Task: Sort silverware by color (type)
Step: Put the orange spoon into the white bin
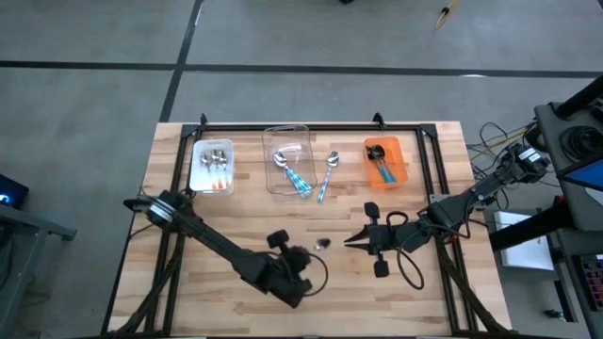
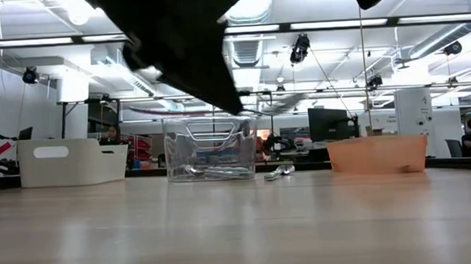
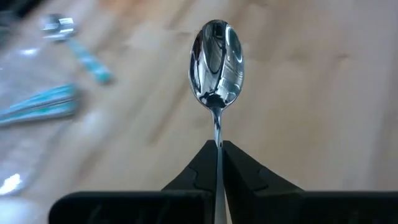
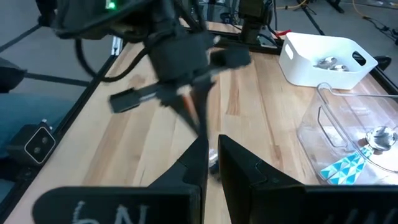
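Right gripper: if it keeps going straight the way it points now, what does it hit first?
Likely the spoon held by the left gripper. The right gripper points across the table at it, with a small gap in the high view. Height is unclear, so it might pass just beside.
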